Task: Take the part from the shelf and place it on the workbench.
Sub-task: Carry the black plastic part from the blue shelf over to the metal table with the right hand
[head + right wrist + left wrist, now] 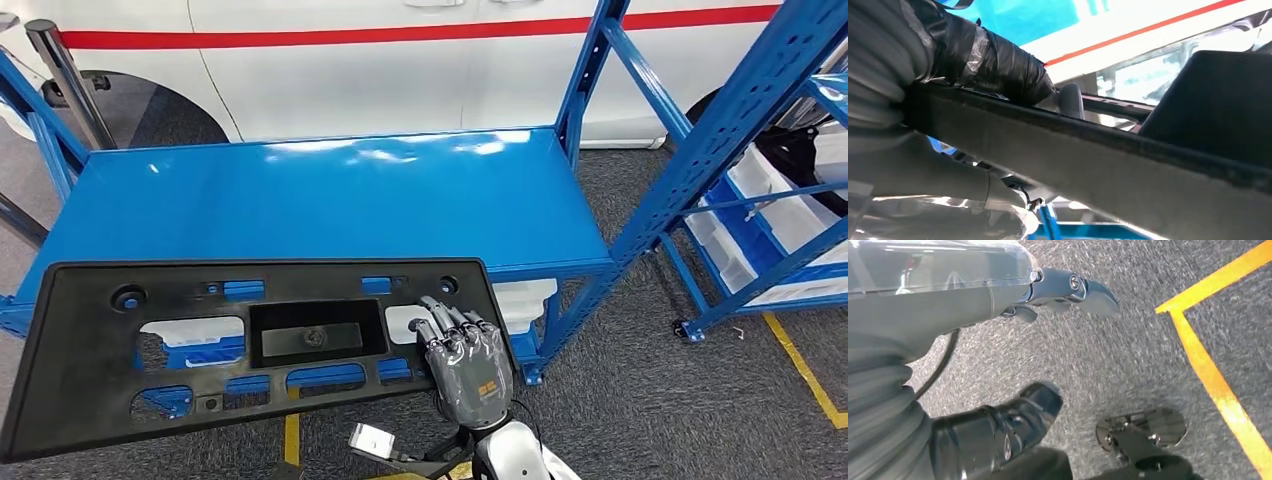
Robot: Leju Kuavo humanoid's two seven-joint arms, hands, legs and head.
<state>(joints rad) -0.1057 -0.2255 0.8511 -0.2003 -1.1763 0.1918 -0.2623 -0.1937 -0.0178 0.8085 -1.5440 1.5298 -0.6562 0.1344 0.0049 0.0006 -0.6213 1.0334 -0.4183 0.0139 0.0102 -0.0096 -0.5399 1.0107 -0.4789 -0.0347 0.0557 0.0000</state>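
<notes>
Right robot hand (466, 362) gripping black part (200, 350), thumb hidden beneath, shelf (330, 200) beyond

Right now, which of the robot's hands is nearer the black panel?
Right. The right hand grips the black panel at its right end; the left hand hangs over the floor.

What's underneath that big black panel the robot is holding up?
Through the black panel's cutouts you see blue shelf frame and white bins. The right robot hand grips its right end. The blue shelf top lies beyond. Everything behind the solid plastic is hidden.
</notes>
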